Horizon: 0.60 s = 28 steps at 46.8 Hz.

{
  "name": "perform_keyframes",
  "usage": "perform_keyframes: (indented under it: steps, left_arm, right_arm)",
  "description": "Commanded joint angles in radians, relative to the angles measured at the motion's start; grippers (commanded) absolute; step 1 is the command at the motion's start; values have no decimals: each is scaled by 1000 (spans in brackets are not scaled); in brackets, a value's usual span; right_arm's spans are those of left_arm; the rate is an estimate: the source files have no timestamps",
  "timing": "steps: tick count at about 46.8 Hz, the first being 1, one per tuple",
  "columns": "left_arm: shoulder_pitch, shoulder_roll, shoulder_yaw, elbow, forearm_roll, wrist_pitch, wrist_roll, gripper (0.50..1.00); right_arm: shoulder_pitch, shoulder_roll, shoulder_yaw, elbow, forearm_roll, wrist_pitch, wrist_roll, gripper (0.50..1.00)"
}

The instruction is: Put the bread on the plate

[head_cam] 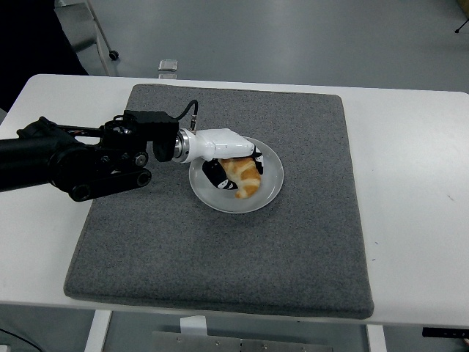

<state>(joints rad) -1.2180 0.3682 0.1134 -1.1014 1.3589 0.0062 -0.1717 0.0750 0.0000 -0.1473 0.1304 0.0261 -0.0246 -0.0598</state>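
A golden croissant-shaped bread lies on a clear round plate near the middle of the grey mat. My left arm comes in from the left edge, and its white-and-black hand is over the plate with the fingers curled around the bread's upper left part. The bread rests on or just above the plate's surface; I cannot tell which. The right arm is out of view.
The grey felt mat covers most of the white table. A small grey object sits beyond the table's far edge, and a metal stand with a caster stands on the floor at the top left.
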Motion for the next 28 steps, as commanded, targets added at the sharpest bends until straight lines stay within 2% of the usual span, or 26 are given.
perform_keyframes:
  steps: [1,14,28]
  left_arm:
    - [0,0,0,0,-4,0,0,990]
    - [-3,5,-23,-11,-58,1,0,994]
    - [2,21,-196,-31,-285,-5,-28,994]
  right_arm:
    - [-1,0,0,0,0,0,0,932]
    - [0,0,0,0,0,0,0,930]
    - [0,0,0,0,0,0,0,932]
